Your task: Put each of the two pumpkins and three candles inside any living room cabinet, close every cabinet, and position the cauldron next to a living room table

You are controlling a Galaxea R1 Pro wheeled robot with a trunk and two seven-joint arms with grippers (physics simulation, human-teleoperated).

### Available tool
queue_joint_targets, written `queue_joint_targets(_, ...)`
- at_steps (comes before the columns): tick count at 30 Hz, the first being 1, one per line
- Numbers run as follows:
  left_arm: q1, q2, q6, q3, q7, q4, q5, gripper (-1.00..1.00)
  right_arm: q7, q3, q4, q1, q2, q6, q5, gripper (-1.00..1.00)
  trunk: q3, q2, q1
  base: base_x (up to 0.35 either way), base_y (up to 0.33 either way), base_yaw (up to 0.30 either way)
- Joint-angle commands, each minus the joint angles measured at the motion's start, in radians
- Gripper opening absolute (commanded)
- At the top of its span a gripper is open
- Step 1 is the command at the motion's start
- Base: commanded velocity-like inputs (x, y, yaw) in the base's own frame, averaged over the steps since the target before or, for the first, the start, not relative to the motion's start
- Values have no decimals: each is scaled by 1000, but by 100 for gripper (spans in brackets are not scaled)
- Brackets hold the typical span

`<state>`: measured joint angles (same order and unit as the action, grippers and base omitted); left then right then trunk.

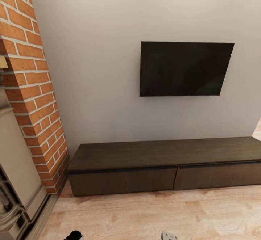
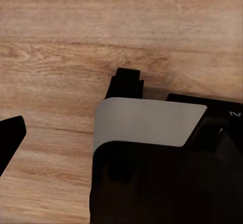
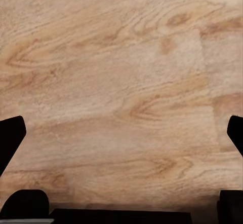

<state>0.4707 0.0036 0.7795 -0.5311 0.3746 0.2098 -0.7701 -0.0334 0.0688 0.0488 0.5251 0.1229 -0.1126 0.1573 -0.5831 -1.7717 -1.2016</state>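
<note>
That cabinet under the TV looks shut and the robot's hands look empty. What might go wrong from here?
The cabinet has flat fronts with no handles, so a gripper may slip when trying to pull one open. The left front sits close to the brick wall, leaving little room for an arm there. The right gripper is open over bare floor, holding nothing, so the pumpkins and candles must still be fetched.

From my seat I saw a black television [image 1: 185, 68] hung flat on the pale grey wall [image 1: 94, 51], at about one o'clock; a red brick column [image 1: 32, 88] stood at nine o'clock, with a grey stone fireplace surround [image 1: 16, 182] at eight o'clock; light wooden floor [image 1: 145, 214] spread at six o'clock.
</note>
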Motion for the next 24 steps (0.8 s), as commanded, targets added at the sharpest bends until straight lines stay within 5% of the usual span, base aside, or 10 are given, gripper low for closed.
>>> queue_joint_targets(1, 0, 1, 3, -4, 8, 2, -11, 100, -2, 6, 2, -1, 0, 0, 5, 100, 2, 7, 4, 0, 0, 0)
queue_joint_targets(9, -11, 2, -47, -4, 7, -30, -11, 100, -2, 6, 2, -25, 0, 0, 4, 100, 27, 63, 35, 0, 0, 0)
queue_joint_targets(16, -43, 3, -220, -6, 4, -109, 4, 100, -2, 6, 2, -112, -1, 108, 3, 100, 49, 112, 62, 0, 0, 0)
queue_joint_targets(21, -106, 2, -402, -16, 3, -121, 117, 100, 5, 6, 2, -155, -2, 213, 3, 100, 65, 147, 81, 0, 0, 0)
queue_joint_targets(24, -129, 2, -473, -17, 3, -122, 145, 100, 35, 6, 2, -180, -12, 232, 4, 100, 74, 168, 92, 0, 0, 0)
